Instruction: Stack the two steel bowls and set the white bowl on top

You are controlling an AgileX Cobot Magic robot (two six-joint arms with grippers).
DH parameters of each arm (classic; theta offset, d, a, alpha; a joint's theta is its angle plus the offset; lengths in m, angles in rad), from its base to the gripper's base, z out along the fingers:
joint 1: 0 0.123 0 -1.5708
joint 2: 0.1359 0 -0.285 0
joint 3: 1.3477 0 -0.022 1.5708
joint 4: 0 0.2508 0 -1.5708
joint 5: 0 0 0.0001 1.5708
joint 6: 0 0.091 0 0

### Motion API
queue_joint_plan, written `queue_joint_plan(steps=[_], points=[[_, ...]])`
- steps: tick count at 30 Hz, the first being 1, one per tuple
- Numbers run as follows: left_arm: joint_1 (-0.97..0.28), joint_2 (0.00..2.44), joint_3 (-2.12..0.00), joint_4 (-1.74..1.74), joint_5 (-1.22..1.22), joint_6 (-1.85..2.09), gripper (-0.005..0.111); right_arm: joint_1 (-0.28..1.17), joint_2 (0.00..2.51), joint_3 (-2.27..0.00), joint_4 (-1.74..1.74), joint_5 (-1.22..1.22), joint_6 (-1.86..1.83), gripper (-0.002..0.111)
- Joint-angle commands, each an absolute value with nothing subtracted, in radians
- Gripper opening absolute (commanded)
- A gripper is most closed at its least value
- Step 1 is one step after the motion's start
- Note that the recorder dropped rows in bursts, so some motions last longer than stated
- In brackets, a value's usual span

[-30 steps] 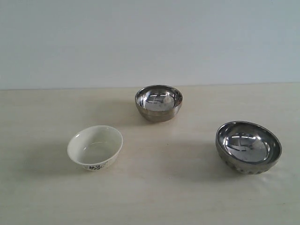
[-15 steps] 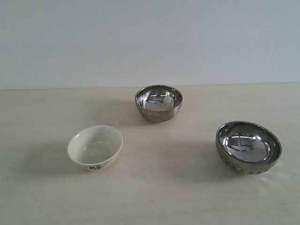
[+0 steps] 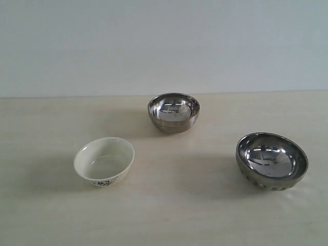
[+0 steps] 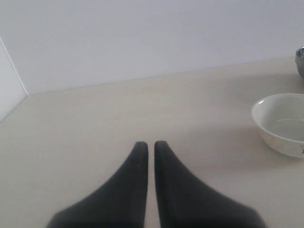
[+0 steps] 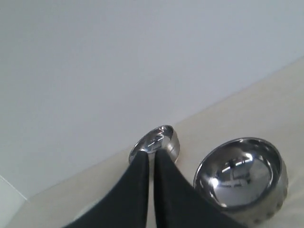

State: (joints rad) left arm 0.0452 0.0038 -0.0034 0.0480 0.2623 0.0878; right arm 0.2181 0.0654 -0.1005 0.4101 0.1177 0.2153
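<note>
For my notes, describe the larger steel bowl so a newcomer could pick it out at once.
On the pale tabletop three bowls sit apart. The one nearest the exterior view's right edge is the larger steel bowl. Unlike the smooth steel bowl farther back and the white bowl on the left, its lower outside is textured.

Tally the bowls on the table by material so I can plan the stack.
Steel: 2, smooth steel bowl and textured steel bowl
White ceramic: 1, white bowl
Total: 3
</note>
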Motion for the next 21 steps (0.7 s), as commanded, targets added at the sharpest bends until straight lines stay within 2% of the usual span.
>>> queue_joint_plan(steps=[1,9,16,21], points=[[0.048,0.000,0.000,0.041,0.255,0.078,0.004,0.211,0.250,-0.245,0.409,0.106,0.095,0.000],[0.048,0.000,0.000,0.041,0.255,0.078,0.004,0.216,0.802,-0.559,0.409,0.179,0.033,0.000],[0.048,0.000,0.000,0.041,0.255,0.078,0.004,0.366,1.286,-0.885,0.409,0.246,-0.107,0.000],[0.048,0.000,0.000,0.041,0.255,0.078,0.004,0.369,1.590,-1.183,0.399,0.402,-0.100,0.000]])
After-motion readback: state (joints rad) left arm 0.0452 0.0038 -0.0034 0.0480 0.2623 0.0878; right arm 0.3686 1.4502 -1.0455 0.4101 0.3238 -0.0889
